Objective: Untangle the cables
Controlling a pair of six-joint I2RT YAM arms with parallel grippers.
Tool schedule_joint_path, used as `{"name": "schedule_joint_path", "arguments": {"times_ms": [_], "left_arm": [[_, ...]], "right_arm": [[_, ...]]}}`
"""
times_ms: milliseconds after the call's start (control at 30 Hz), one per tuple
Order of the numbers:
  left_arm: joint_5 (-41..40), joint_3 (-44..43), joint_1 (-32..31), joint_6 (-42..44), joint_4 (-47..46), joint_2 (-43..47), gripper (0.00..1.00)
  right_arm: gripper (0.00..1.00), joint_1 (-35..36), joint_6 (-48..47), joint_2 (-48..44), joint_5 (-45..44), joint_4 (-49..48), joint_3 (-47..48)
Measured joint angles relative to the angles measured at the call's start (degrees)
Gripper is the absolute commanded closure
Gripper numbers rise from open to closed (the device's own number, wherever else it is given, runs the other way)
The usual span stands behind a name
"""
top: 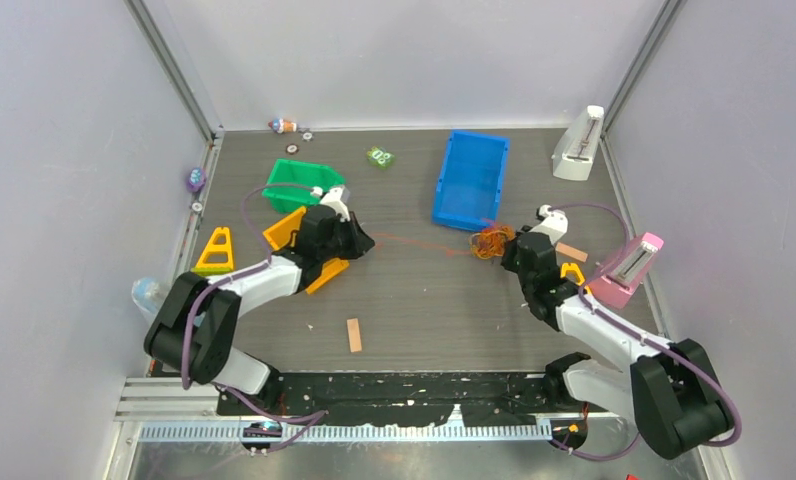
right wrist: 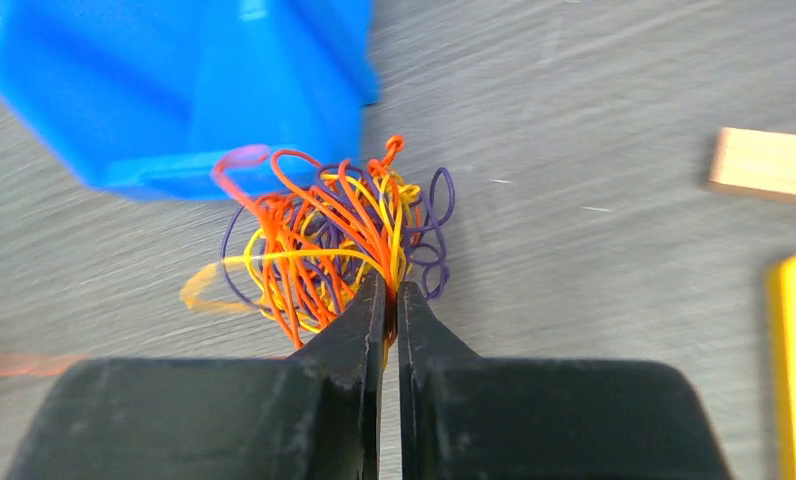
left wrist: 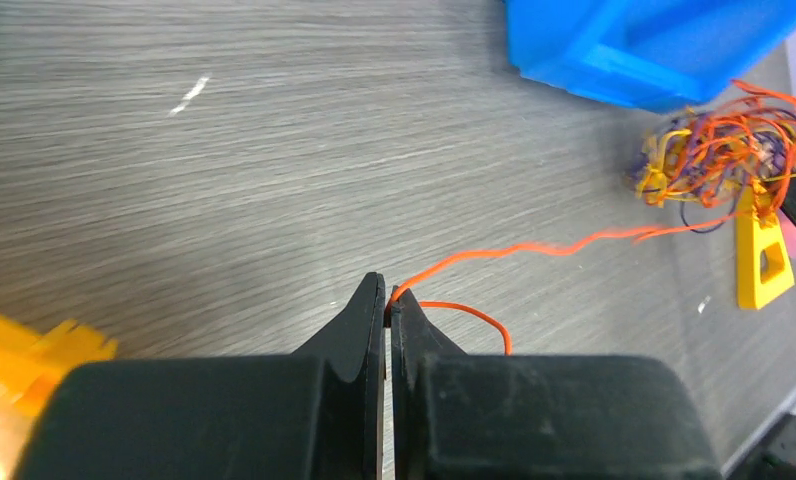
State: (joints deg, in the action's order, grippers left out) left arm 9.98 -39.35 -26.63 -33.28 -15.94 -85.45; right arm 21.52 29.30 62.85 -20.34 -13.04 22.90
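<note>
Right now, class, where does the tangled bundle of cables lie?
In the top view the bundle sits right of centre, by the near corner of the blue bin, pinched in the right gripper.

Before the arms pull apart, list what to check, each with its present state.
1. The left gripper is shut on the orange strand: ok.
2. The right gripper is shut on the tangle: ok.
3. The strand hangs free above the table between the grippers, with nothing on it: ok.
4. The tangle is apart from the blue bin: cannot tell; they sit close.
5. The right gripper spares the pulled strand itself: cannot tell.
</note>
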Motion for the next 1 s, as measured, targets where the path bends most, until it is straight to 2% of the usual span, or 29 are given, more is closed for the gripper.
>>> {"name": "schedule_joint_path", "arguments": {"times_ms": [100,233,300,400,433,467,500,567,633,800,1000], "left_arm": [[-3.4,1.9,0.3,-0.2,0.4,3.2,1.0],[-4.5,2.4,0.1,1.0,-0.1,6.4,0.98],[-3.9,2.1,0.0,1.6,-0.4,6.4,0.81],[-2.5,1.6,-1.0,4.0,-0.1,5.9,0.38],[-2.2,1.2,-1.5,4.4,0.0,5.7,0.31],[-1.8,0.7,-2.5,5.6,0.1,5.4,0.27],[-1.4,0.0,-3.6,6.4,0.3,5.0,0.25],[-0.7,-1.9,-6.3,8.5,0.7,4.2,0.23],[0.1,-3.8,-8.2,10.0,1.0,3.0,0.22],[1.6,-8.7,-9.8,12.6,3.9,-1.1,0.25],[1.1,-12.7,-9.6,13.0,10.4,-5.1,0.25]], "right_arm": [[0.95,-0.4,1.0,-2.7,-4.1,1.5,-1.6],[0.95,-0.9,-1.2,-4.3,0.2,-0.7,-3.1],[0.95,-1.1,-3.5,-3.9,8.4,-5.2,-4.0],[0.93,-0.7,-5.3,-1.4,21.9,-12.8,-4.9],[0.89,-0.3,-5.6,-0.3,26.3,-15.3,-5.0],[0.66,0.3,-5.8,0.6,30.5,-18.0,-5.1],[0.44,1.1,-6.1,1.4,34.3,-20.4,-5.1],[0.26,2.7,-7.0,2.1,39.9,-23.8,-5.1],[0.22,3.8,-7.7,2.1,41.7,-24.9,-4.9],[0.28,4.0,-9.2,2.8,38.8,-21.8,-3.3],[0.33,3.9,-9.7,9.3,36.2,-16.9,1.0]]}}
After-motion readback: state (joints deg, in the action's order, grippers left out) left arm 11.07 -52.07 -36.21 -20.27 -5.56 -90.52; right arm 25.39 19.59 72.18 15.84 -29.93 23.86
